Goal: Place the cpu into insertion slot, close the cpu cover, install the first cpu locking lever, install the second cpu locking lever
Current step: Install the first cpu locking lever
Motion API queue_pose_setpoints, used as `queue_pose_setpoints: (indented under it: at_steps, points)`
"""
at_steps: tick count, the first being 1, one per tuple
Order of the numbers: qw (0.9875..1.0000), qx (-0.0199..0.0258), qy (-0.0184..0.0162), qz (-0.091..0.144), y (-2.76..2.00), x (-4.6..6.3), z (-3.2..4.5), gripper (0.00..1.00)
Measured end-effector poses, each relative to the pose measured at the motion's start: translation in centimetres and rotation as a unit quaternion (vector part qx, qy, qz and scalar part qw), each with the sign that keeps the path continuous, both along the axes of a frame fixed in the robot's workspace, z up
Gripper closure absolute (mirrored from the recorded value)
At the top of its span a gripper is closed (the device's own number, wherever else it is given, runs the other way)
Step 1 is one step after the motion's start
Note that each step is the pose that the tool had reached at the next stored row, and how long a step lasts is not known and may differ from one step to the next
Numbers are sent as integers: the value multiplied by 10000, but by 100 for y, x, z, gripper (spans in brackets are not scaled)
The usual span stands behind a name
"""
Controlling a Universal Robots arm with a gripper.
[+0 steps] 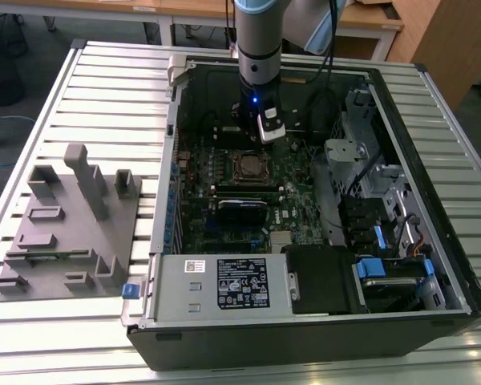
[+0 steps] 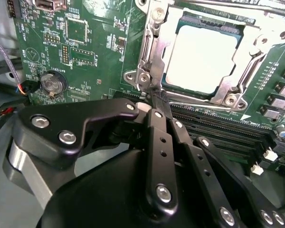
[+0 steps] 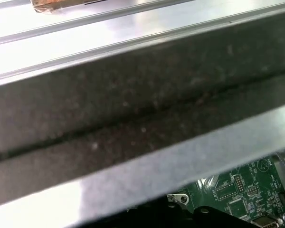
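**Gripper at the processor socket, three views.** The gripper [image 2: 156, 97] has its two black, bolted fingers [image 2: 157, 142] pressed together into a narrow wedge. Whether anything thin is nipped between the tips cannot be told. In the exterior view the gripper [image 1: 264, 133] hangs upright from the arm.

The cpu [image 2: 202, 57], a flat square with a pale, matt metal top, lies just beyond the fingertips, seated in the insertion slot [image 1: 234, 166]. In the exterior view the cpu [image 1: 249, 166] sits just below the gripper. The cpu cover [image 2: 149, 47], a thin bright steel frame with a large square window, lies flat around the chip. Its nearest corner, with its screw heads, touches or nearly touches the fingertips.

Long, narrow black memory slots [image 2: 218, 128] run just beside the fingers. A round silver coin cell [image 2: 53, 81] sits well apart from the tips, on the green circuit board [image 2: 85, 42], which is glossy and densely printed. The open black computer case [image 1: 305, 341] surrounds the gripper and rests on a ribbed aluminium table [image 1: 104, 72]. A grey moulded fixture block [image 1: 64, 233] stands well apart from the gripper, toward the exterior view's left. In the first wrist view a dull grey metal wall [image 3: 133, 118] passes close by the gripper.
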State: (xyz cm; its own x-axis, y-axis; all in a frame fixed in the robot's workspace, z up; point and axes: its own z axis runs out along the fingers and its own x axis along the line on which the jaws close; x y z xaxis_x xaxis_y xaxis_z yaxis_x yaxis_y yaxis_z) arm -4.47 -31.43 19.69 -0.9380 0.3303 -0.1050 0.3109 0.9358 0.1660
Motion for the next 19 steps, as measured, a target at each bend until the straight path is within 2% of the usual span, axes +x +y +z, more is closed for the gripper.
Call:
queue_pose_setpoints:
  at_steps: [8, 16, 19]
  points:
    - [10000, 1, -2, -46, 7, -5, 30, 90]
    - [9999, 0, -26, -122, 58, -30, 31, 90]
    - [9999, 2, -35, -138, 63, -40, 31, 90]
